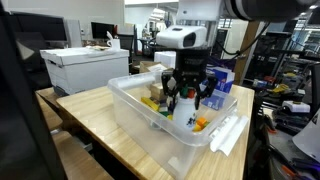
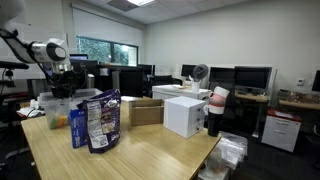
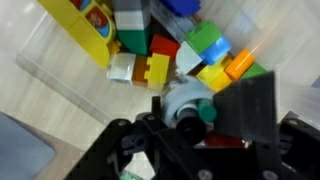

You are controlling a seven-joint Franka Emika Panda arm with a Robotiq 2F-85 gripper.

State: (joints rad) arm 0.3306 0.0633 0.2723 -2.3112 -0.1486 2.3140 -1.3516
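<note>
My gripper (image 1: pixel 188 98) reaches down into a clear plastic bin (image 1: pixel 205 146) on a wooden table. In the wrist view a white cup with markers in it, one of them green, sits between the jaws of the gripper (image 3: pixel 195 106), which have closed in on it; the broad black finger (image 3: pixel 252 110) presses its right side. Around it lie toy blocks: a long yellow one (image 3: pixel 85 30), red (image 3: pixel 163 47), small yellow (image 3: pixel 153 68), green (image 3: pixel 207 40), orange (image 3: pixel 240 65) and white (image 3: pixel 122 66). The gripper (image 2: pixel 62 88) hangs over the bin (image 2: pixel 55 112).
A white box (image 1: pixel 85 68) stands beyond the bin near the table edge. In an exterior view a purple snack bag (image 2: pixel 97 122) stands upright, with a cardboard box (image 2: pixel 145 112), a white box (image 2: pixel 185 115) and a stack of cups (image 2: pixel 217 105) further along. Desks and monitors fill the room.
</note>
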